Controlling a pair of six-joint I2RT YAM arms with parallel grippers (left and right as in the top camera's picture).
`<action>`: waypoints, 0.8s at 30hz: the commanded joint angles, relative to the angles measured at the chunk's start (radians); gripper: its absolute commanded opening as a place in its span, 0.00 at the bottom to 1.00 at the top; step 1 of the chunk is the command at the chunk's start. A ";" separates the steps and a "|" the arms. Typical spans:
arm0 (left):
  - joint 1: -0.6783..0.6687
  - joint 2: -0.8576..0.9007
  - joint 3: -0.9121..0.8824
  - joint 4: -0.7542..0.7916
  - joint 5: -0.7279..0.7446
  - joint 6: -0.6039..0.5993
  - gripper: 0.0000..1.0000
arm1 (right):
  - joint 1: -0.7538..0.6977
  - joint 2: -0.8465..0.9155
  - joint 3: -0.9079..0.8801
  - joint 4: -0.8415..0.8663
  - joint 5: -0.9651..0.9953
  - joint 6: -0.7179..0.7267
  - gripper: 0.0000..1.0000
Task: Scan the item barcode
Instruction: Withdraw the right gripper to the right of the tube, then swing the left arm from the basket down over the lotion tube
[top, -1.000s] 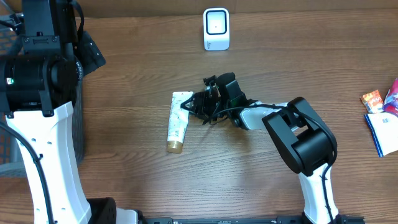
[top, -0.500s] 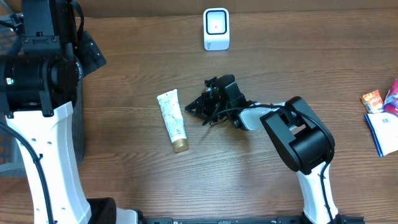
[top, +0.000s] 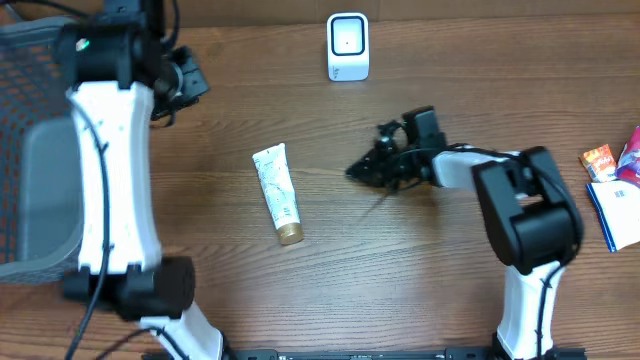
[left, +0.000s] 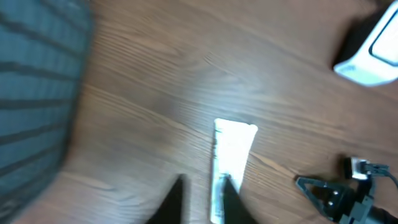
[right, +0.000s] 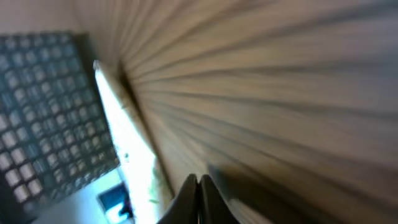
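Overhead shows left pincer (top: 195, 85) slightly open and right pincer (top: 353, 172) closed, both empty; wrist views blur.

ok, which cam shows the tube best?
Overhead: the whole tube, cap included, is sharp and unobstructed. Left wrist shows it blurred, its lower end cut off at the frame edge. Right wrist is too blurred to tell.

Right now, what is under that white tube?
Only the wooden table; the tube lies flat on it. Its underside is hidden, so any print there cannot be seen.
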 joint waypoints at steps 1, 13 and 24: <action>-0.037 0.120 -0.002 0.011 0.109 0.012 0.04 | -0.016 -0.084 -0.040 -0.200 0.193 -0.163 0.04; -0.177 0.424 -0.002 -0.087 0.214 0.031 0.04 | -0.006 -0.122 -0.041 -0.509 0.292 -0.222 0.04; -0.274 0.433 -0.009 -0.075 -0.013 0.047 0.05 | -0.009 -0.122 -0.041 -0.513 0.320 -0.245 0.04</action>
